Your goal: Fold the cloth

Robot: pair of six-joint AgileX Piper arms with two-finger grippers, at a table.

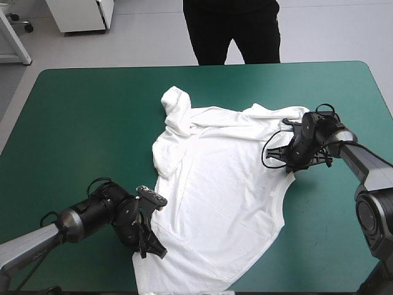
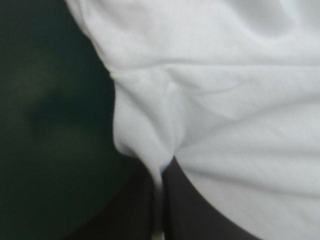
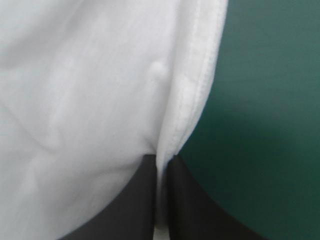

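Shows no fold yet in the white short-sleeved fabric T-shirt (image 1: 221, 184), spread mostly flat across the middle of the teal-green worktop (image 1: 92, 110), far left sleeve bunched; leaves every fold to do. Reaches in low on the left with the black-finned left tool (image 1: 155, 249), pinched tight on the left edge. Stretches low on the right with the black-finned right tool (image 1: 288, 165), clamped on the stitched right-hand edge.

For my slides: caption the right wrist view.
Black fingers pinch the stitched edge of the white T-shirt, teal-green table cover beside.
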